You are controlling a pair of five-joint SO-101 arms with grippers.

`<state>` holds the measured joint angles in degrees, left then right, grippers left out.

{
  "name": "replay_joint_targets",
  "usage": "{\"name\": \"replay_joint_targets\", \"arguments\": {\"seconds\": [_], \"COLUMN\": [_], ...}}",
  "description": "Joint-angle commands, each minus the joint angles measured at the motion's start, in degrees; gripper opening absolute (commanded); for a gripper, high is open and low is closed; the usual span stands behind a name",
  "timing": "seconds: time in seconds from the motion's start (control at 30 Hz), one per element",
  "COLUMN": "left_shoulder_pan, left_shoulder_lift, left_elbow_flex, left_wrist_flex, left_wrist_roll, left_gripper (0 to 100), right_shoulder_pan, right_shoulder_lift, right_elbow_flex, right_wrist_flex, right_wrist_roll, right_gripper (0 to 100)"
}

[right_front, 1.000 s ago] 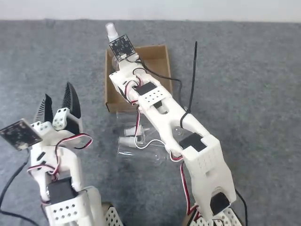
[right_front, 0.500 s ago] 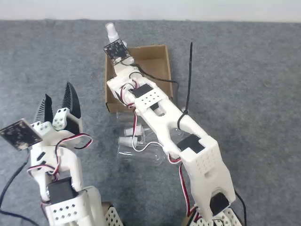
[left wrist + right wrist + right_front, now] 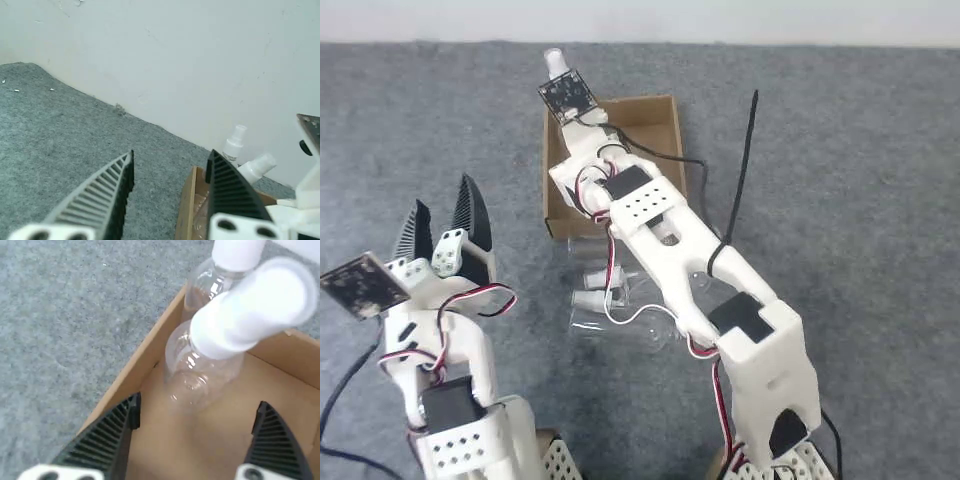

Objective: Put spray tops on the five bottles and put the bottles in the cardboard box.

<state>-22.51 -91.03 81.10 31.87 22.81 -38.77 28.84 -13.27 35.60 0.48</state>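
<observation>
High view has the right arm [image 3: 670,250] stretched over the cardboard box [image 3: 640,99]. Compared with a second ago its wrist board [image 3: 567,95] sits a touch nearer the box's far left corner, and its rear segment has swung slightly outward. The left arm has not moved. In the right wrist view the right gripper [image 3: 198,402] has its fingers spread wide. A capped spray bottle [image 3: 200,365] stands tilted on the box floor between and beyond them, and neither finger touches it. Its white spray top [image 3: 250,310] points toward the camera. A second bottle [image 3: 202,282] stands just behind it at the corner. I judge that the bottle is already delivered and the arm is free for the next one. Loose bottles [image 3: 605,300] lie on the grey carpet [image 3: 840,180] under the right arm, just in front of the box; how many I cannot tell. The left gripper [image 3: 444,195] hangs well apart, its fingers also spread, holding nothing.
</observation>
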Motion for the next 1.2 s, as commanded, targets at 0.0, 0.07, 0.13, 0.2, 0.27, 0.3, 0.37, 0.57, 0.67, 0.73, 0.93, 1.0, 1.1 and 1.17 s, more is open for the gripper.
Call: {"name": "replay_joint_targets", "arguments": {"seconds": [0.0,0.07,0.13,0.2,0.27,0.3,0.37,0.57,0.67,0.73,0.93,1.0,1.1,1.17], "left_shoulder_pan": [0.09,0.09,0.09,0.00,-0.09,-0.09,-0.09,-0.26,-0.18,-0.18,-0.26,-0.26,-0.26,-0.26], "left_shoulder_lift": [-1.05,-1.05,-1.05,-1.05,-1.05,-1.05,-1.05,-1.05,-1.05,-1.05,-1.05,-1.05,-1.05,-1.05], "left_elbow_flex": [-0.75,-0.75,-0.75,-0.75,-0.75,-0.75,-0.75,-0.66,-0.66,-0.66,-0.66,-0.66,-0.66,-0.66], "left_wrist_flex": [-1.76,-1.76,-1.76,-1.76,-1.76,-1.76,-1.76,-1.76,-1.67,-1.67,-1.67,-1.67,-1.67,-1.67], "left_wrist_roll": [0.62,0.62,0.62,0.62,0.62,0.62,0.62,0.62,0.62,0.62,0.62,0.62,0.62,0.62], "left_gripper": [22,22,22,22,22,22,22,22,22,22,22,22,22,22], "right_shoulder_pan": [0.57,1.27,1.80,2.68,3.12,3.56,3.91,5.23,5.41,5.32,5.41,5.41,5.23,5.14], "right_shoulder_lift": [-6.64,-7.69,-9.19,-10.86,-12.70,-13.58,-15.16,-19.56,-22.02,-23.78,-29.23,-30.46,-31.78,-32.31], "right_elbow_flex": [-3.08,-3.08,-3.08,-3.08,-3.08,-3.08,-3.08,-3.16,-3.16,-3.16,-3.16,-3.16,-3.16,-3.16], "right_wrist_flex": [3.56,5.41,7.34,9.54,11.91,13.49,16.75,24.04,28.00,31.43,42.33,46.11,50.51,52.79], "right_wrist_roll": [0.26,0.26,0.26,0.26,0.35,0.44,0.62,0.62,0.70,0.70,0.79,0.79,0.53,0.44], "right_gripper": [30.3,30.3,30.3,30.3,30.3,30.3,30.3,30.3,30.3,30.3,30.3,30.3,30.3,30.3]}}
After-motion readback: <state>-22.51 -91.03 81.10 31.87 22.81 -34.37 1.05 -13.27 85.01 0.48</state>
